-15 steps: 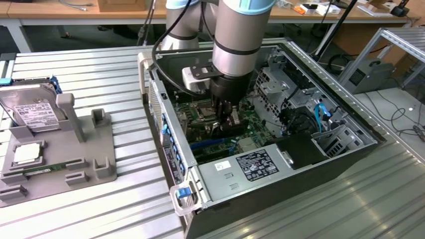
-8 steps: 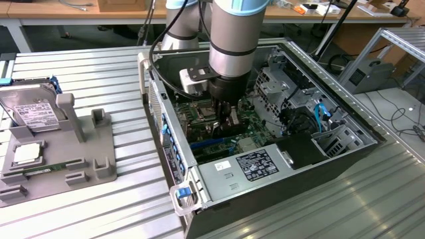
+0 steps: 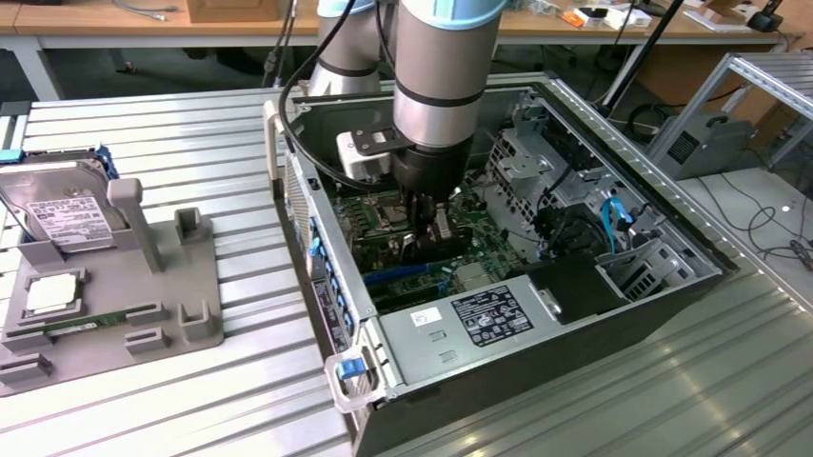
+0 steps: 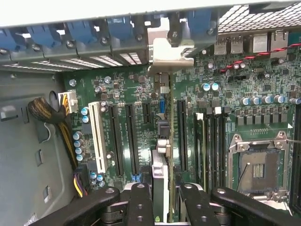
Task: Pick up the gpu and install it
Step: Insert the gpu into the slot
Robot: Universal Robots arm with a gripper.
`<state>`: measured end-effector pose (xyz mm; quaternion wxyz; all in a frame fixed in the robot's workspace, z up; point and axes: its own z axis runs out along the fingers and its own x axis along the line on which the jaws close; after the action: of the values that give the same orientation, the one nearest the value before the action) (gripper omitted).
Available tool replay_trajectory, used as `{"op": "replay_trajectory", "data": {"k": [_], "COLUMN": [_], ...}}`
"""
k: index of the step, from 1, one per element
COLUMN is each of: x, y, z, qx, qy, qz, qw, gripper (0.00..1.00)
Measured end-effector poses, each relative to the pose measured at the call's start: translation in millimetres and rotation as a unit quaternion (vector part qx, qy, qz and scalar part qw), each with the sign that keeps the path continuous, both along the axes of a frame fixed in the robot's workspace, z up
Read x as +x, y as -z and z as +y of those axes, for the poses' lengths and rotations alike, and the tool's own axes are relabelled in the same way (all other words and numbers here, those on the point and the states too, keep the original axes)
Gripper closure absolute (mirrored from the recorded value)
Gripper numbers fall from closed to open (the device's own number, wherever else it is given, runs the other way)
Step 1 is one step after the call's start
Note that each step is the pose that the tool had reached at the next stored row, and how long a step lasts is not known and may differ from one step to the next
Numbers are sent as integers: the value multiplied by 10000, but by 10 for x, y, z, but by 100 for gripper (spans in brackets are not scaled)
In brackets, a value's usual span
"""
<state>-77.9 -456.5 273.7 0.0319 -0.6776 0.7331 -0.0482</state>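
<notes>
The open computer case [image 3: 597, 286] fills the centre and right of the exterior view. The arm [image 3: 439, 67] reaches down into it over the motherboard [image 4: 131, 89]. The gripper [image 4: 162, 197] is clamped on the gpu [image 4: 160, 179], held edge-on between its fingers [image 4: 141, 205], bracket toward the case's rear slots.

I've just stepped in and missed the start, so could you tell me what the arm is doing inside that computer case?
The robot arm has reached down into the open computer case. Its gripper holds the gpu edge-on between its fingers, standing upright over the motherboard's expansion slots, with the card's silvery bracket up against the rear slot openings. Whether the card is fully seated cannot be told. Outside the case, a hard drive rests on a grey holder.
</notes>
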Motion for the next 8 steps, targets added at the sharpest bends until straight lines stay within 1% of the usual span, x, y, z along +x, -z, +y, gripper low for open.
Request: {"op": "replay_trajectory", "data": {"k": [4,8], "x": [-32,-56], "y": [4,6], "z": [5,25], "qx": [0,-7], "qy": [14,18], "qz": [0,0], "qw": [10000,10000], "gripper": [73,73]}}
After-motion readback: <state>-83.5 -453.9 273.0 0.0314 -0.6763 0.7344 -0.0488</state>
